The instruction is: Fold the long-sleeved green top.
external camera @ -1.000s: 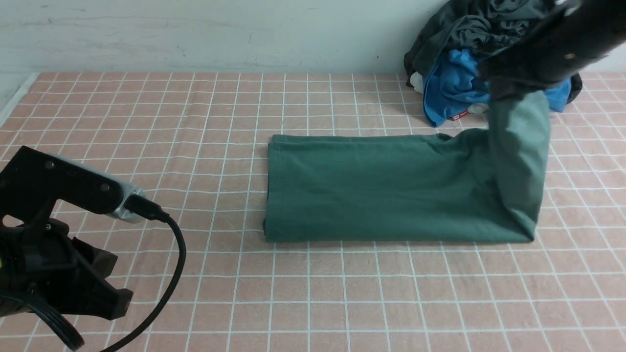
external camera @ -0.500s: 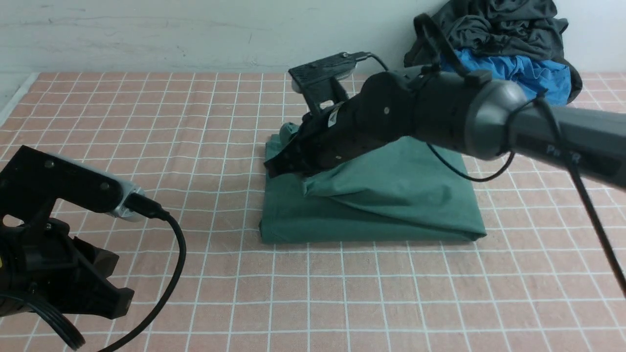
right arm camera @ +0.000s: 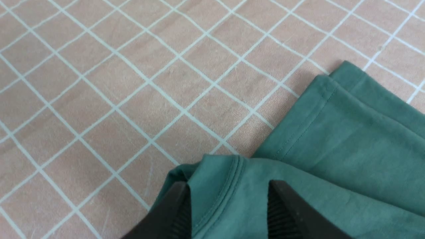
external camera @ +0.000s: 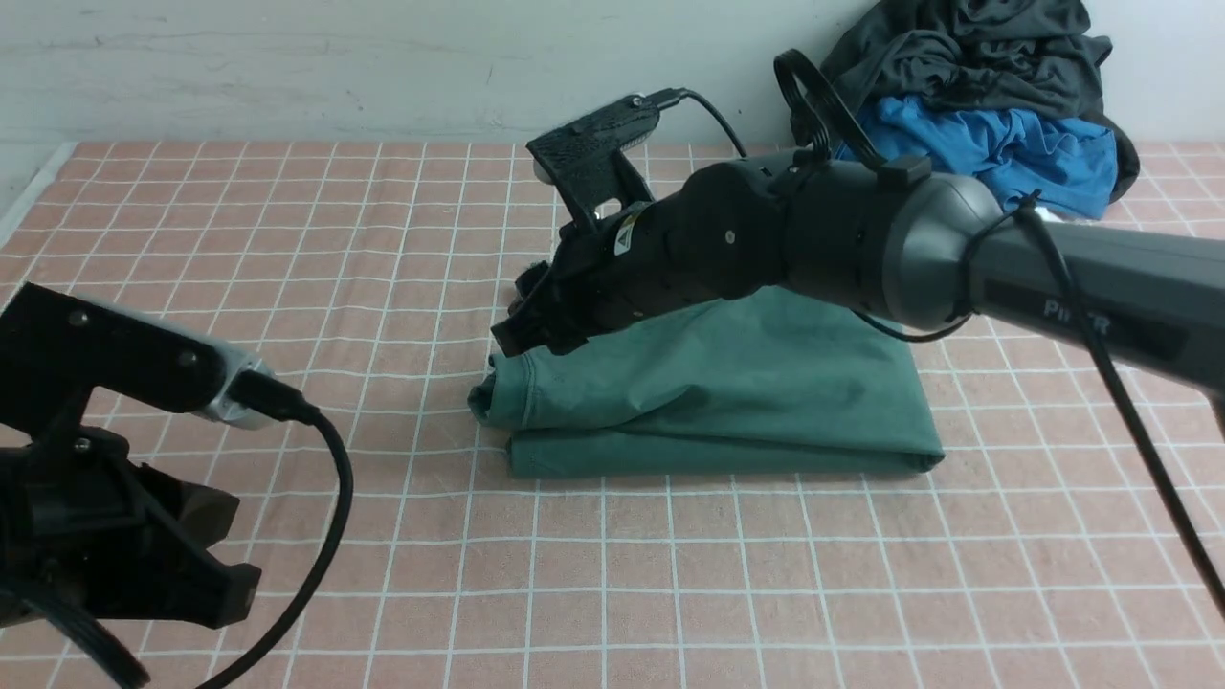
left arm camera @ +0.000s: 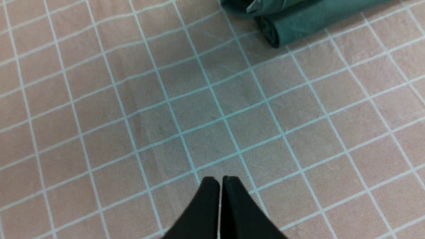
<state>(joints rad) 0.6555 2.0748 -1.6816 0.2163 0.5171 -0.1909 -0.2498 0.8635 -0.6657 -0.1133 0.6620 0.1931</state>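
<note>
So the green long-sleeved top (external camera: 727,402) just went from a long strip with its right end lifted to a stack doubled over on itself. The right end got carried across to the left and laid down. That looks like the last crosswise fold pretty much done. It's a bit sloppy though: the upper layer overshoots the lower one at the left edge and bulges there, so it'll probably want a tidy-up.

The top sits about mid-table on the pink checked tablecloth (external camera: 287,239), a plain dark-green bundle with a clean near edge and a soft hump on top.

The right gripper (external camera: 512,335) is at that left end, and its jaws have just sprung apart. In the wrist view the fingers (right arm camera: 282,212) stand spread, with a stitched rib edge (right arm camera: 229,179) lying loose between them, not pinched. So the cloth has been let go.

The left gripper (left arm camera: 220,181) hasn't budged, jaws pressed together over bare cloth at the near left, well away from the top.

The blue garment (external camera: 976,144) and the dark garment (external camera: 967,48) are piled at the far right.
</note>
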